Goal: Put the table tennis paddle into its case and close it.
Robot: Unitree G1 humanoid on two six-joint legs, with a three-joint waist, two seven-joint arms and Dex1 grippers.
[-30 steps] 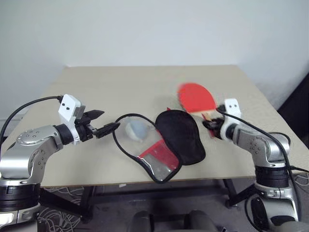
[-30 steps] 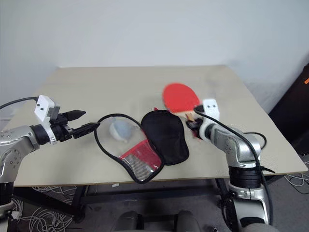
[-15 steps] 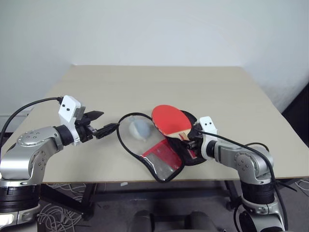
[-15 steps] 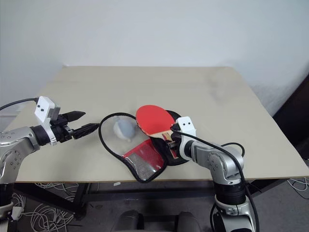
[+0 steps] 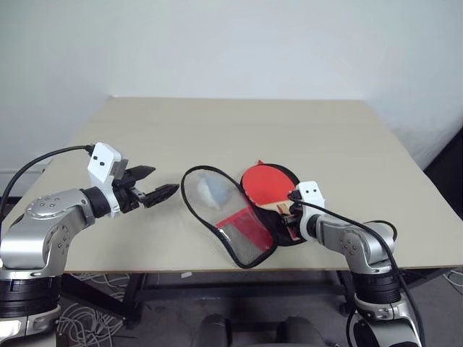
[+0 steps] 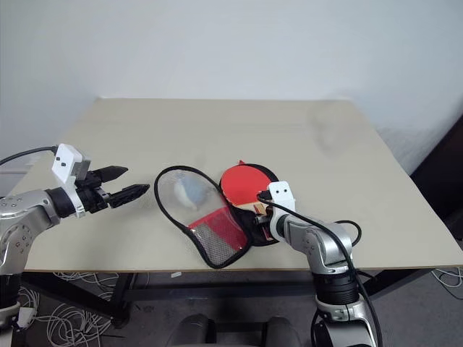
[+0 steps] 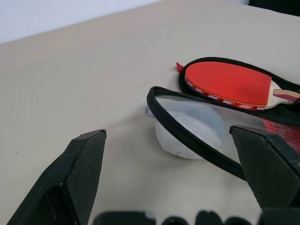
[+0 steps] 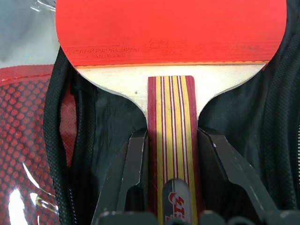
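Note:
The table tennis paddle (image 5: pixel 262 184) lies red face up on the black half of the open case (image 5: pixel 286 233), in front of me on the table. My right gripper (image 5: pixel 288 214) is shut on its striped wooden handle (image 8: pixel 171 136), one finger (image 8: pixel 132 173) on each side. The case's other half (image 5: pixel 242 233), red mesh with a clear window and black zip trim, is spread out to the left. My left gripper (image 5: pixel 163 181) hangs open just left of that trim (image 7: pixel 165 111), holding nothing.
A pale bluish-white wad (image 6: pixel 189 189) sits at the clear part of the case's left half. The tan table (image 5: pixel 231 126) stretches bare toward the white wall; its front edge (image 5: pixel 145 273) runs close under the case.
My right gripper has swung the paddle down and leftward from the table's right side onto the black half of the case. The case's left half shifted slightly right. The left gripper stayed put.

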